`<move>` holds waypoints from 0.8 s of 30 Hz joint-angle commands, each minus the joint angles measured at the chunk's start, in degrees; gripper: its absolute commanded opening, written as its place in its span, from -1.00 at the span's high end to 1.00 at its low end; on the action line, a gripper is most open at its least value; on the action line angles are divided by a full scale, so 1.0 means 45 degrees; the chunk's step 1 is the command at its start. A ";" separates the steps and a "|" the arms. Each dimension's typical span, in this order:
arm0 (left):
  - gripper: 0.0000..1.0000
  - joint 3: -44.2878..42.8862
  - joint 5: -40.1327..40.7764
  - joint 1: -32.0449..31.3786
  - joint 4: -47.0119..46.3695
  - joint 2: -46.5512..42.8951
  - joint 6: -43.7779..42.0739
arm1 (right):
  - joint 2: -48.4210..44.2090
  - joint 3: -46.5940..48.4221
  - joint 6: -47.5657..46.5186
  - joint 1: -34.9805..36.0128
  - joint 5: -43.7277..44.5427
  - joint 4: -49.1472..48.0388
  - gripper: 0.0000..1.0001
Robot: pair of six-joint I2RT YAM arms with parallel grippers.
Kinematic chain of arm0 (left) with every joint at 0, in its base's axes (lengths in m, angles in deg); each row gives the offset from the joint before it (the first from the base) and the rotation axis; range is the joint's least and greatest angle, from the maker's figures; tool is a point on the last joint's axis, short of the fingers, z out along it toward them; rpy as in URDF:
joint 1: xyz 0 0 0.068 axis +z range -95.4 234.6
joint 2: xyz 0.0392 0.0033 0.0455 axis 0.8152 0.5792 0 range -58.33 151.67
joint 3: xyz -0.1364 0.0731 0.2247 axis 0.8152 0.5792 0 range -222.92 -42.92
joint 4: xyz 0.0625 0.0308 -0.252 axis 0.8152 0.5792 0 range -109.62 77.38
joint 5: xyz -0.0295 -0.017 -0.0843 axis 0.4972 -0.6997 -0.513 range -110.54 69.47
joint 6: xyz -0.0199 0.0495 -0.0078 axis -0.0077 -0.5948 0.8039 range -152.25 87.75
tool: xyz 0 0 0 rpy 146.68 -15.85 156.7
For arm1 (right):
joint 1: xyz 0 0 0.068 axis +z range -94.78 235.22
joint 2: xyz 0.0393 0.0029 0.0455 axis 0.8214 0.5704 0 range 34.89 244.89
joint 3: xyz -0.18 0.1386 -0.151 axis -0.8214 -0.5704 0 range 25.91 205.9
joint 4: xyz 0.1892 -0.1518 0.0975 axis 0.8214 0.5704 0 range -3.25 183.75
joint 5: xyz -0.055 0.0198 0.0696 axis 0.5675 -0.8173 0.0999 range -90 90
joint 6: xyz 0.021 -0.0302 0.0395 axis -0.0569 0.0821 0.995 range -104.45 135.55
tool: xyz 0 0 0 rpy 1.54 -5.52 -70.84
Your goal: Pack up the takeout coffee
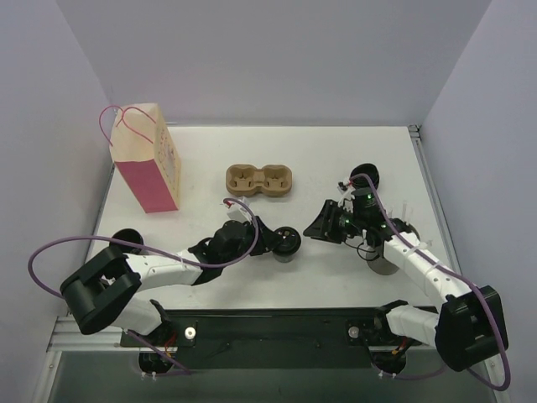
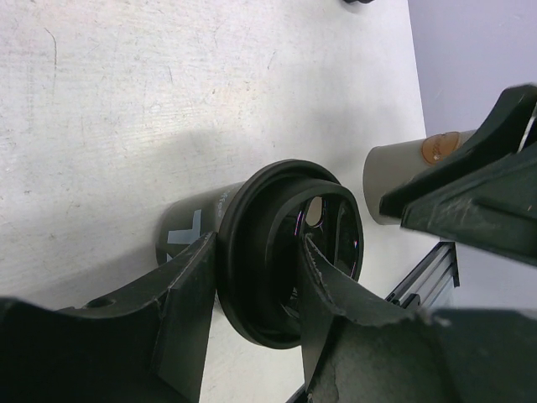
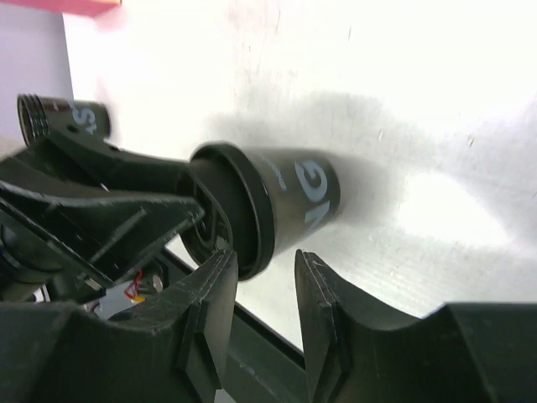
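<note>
1. the lidded cup (image 2: pixel 262 201) seems to stand on the table (image 1: pixel 201 151) near its centre, well short of the pulp tray (image 1: pixel 260 181).
2. the left gripper (image 2: pixel 258 243) is clamped on the cup's top, one finger against the outer wall under the rim and the other across the lid.
3. the right gripper (image 3: pixel 264 257) has its jaws apart, with the tips just at the lid's edge, pinching nothing.
4. the cup is probably light, thin-walled and glossy. a hard squeeze mid-wall would likely buckle it or pop the lid.
5. the best hold looks to be just under the rim, where the lid stiffens it. keep it upright on the way to a well.
</note>
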 commanded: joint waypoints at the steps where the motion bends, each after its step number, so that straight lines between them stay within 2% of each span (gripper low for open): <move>1: 0.06 0.0783 -0.0340 -0.0230 0.4800 0.1079 -0.1176 | 0.0765 0.0986 -0.0613 -0.0358 -0.0367 0.0182 0.31; 14: 0.06 0.0803 -0.0340 -0.0230 0.4702 0.1275 -0.1137 | 0.2660 0.0383 0.0539 -0.0515 -0.1912 -0.2902 0.34; 24: 0.06 0.0900 -0.0301 -0.0269 0.4682 0.1411 -0.0884 | 0.2603 -0.1335 0.0715 -0.0457 -0.1366 -0.3626 0.50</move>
